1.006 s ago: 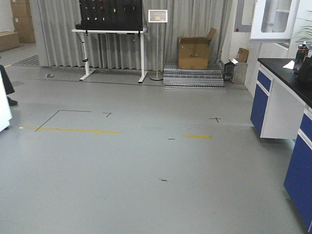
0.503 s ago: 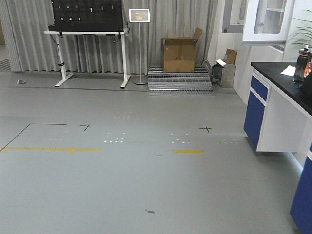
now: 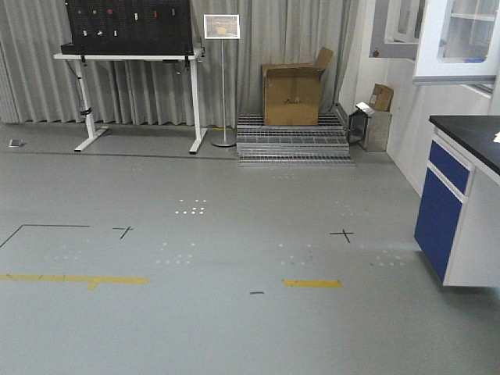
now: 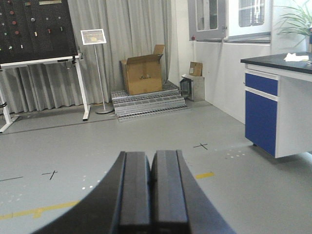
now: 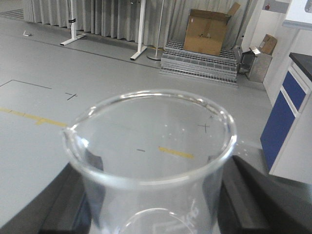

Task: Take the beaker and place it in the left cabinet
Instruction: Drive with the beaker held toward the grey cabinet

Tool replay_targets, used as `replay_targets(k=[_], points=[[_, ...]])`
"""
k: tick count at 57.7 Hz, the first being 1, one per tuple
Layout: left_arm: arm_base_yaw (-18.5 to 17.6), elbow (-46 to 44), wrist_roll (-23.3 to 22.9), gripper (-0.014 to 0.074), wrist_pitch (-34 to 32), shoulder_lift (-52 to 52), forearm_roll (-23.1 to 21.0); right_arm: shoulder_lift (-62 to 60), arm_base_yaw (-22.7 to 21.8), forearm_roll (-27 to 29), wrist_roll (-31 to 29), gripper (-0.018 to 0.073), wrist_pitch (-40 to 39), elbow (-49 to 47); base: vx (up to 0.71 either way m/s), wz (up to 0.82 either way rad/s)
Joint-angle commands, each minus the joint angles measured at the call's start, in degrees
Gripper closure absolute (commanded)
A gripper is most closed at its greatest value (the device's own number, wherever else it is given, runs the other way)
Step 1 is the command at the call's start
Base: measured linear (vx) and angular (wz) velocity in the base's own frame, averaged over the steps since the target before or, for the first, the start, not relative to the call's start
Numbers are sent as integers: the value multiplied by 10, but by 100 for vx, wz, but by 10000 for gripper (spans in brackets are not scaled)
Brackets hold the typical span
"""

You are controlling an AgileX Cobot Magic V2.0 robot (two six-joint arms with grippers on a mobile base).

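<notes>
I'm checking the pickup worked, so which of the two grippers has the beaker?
The right gripper: the beaker sits between its black fingers. The left gripper is pressed shut with nothing in it.

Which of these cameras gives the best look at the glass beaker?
The right wrist view: the beaker fills much of the frame, rim and pour spout clear, held in the right tool. The front-facing and left wrist views show none of it.

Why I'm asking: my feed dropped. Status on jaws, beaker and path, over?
Left gripper jaws shut, empty. Right gripper shut on the beaker, rim up. Open floor ahead; blue bench cupboard off right.
</notes>
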Motion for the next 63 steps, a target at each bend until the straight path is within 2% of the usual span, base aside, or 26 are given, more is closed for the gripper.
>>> replay_targets(k=[1, 63], points=[[-2, 9, -2, 595, -48, -10, -4, 4, -2, -22, -1, 562, -32, -17, 69, -2], [-2, 9, -2, 595, -48, -10, -4, 4, -2, -22, 0, 562, -31, -17, 68, -2]])
